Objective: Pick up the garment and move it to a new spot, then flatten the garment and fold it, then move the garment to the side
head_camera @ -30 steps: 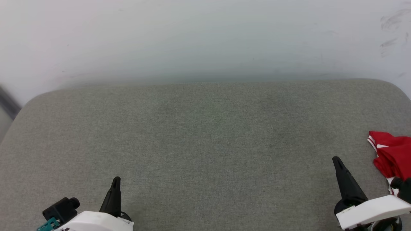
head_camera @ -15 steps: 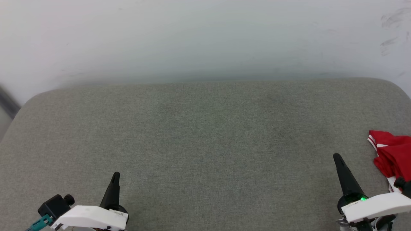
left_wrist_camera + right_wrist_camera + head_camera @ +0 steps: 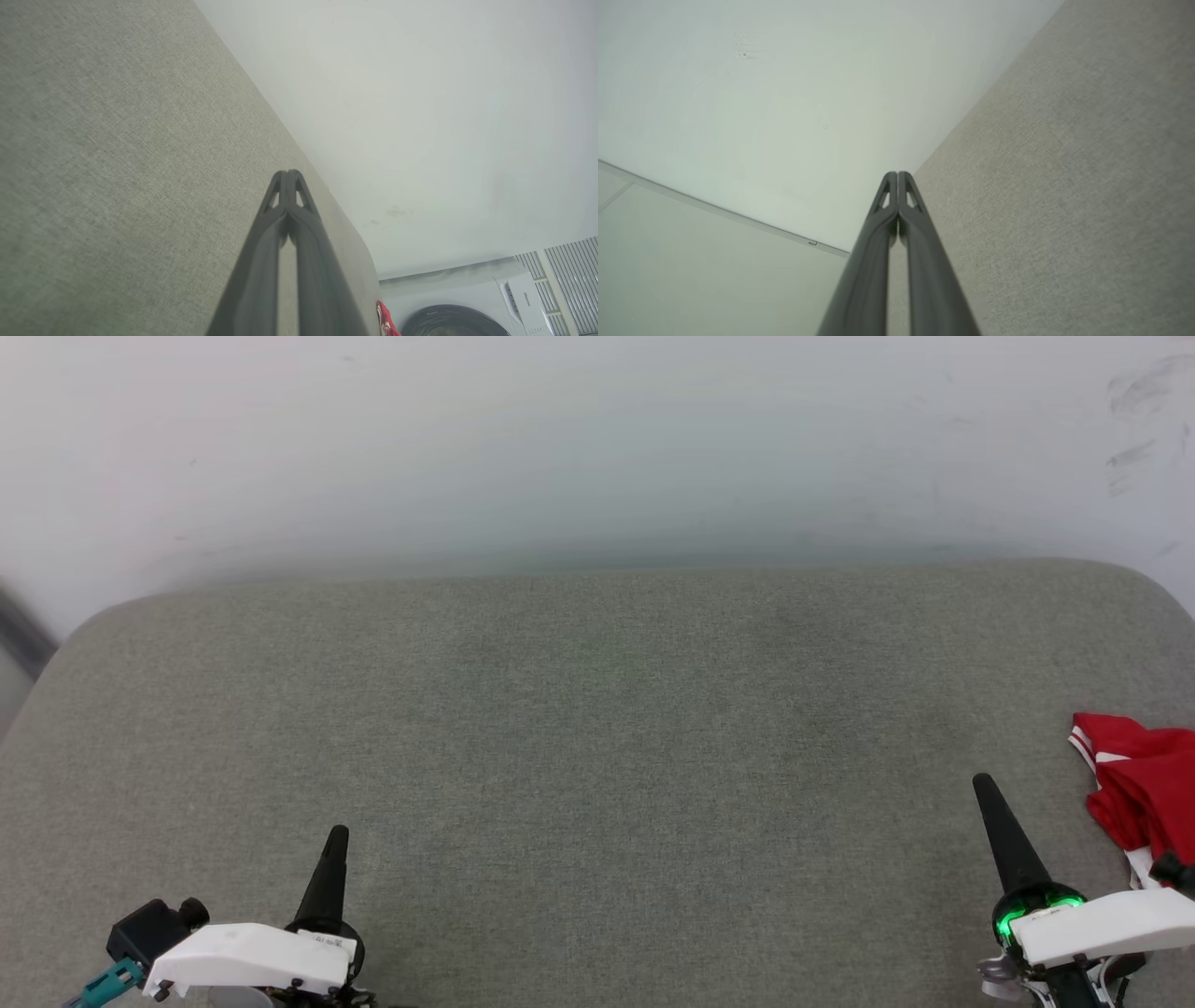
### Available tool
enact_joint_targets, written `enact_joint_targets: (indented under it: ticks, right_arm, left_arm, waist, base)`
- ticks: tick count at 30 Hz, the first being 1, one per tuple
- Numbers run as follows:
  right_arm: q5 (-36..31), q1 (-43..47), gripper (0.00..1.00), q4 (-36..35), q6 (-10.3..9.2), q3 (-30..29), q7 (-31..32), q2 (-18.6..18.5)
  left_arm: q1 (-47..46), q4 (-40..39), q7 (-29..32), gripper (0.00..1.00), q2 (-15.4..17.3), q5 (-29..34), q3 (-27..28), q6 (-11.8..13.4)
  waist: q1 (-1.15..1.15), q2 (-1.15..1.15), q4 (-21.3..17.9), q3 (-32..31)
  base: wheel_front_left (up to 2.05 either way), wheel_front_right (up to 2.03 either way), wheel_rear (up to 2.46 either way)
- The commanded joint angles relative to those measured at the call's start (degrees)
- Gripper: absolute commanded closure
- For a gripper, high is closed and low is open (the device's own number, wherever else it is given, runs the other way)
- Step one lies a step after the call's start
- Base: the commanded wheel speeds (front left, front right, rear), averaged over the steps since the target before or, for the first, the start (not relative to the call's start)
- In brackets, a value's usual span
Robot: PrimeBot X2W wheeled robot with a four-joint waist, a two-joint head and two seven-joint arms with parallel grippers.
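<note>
The garment (image 3: pixel 1144 789) lies crumpled at the right edge of the grey padded surface (image 3: pixel 597 737), red with a strip of red-white trim, cut off by the head view's border. A small red corner of the garment (image 3: pixel 384 322) peeks past the fingers in the left wrist view. My right gripper (image 3: pixel 982 784) hovers just left of the garment, shut and holding nothing; its tips (image 3: pixel 897 175) meet in the right wrist view. My left gripper (image 3: pixel 337 835) sits at the lower left, far from the garment, also shut and holding nothing, its tips (image 3: pixel 288 173) pressed together.
A pale wall (image 3: pixel 597 448) rises straight behind the padded surface. A washing machine (image 3: pixel 467 308) and a slatted panel (image 3: pixel 570 275) stand beyond the surface's right end. The surface's rounded corners (image 3: pixel 84 625) fall away at left and right.
Both arms have moved slightly away from the bottom of the head view, with the fingertips sitting slightly higher. A green light now glows on the right wrist. The garment has stayed put.
</note>
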Motion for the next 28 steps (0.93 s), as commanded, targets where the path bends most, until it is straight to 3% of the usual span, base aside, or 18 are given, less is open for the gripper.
enact_joint_targets:
  ticks: [1, 28]
  right_arm:
    - [1.17, -1.23, 1.00, -0.17, 0.00, -0.15, 0.01, -0.29]
    - [15.87, -3.73, 1.00, 4.26, 0.00, -0.94, 0.45, 0.01]
  left_arm:
    - [-1.40, -0.30, 0.36, 1.00, 0.02, -0.97, 0.43, -0.34]
    - [-3.88, 1.82, 4.18, 1.00, -1.55, -13.93, 3.29, -2.39]
  waist:
    - [-0.01, 0.00, 0.00, 0.01]
    - [-0.01, 0.00, -0.18, 0.48]
  base:
    - [0.00, 0.00, 0.00]
    - [0.00, 0.00, 0.00]
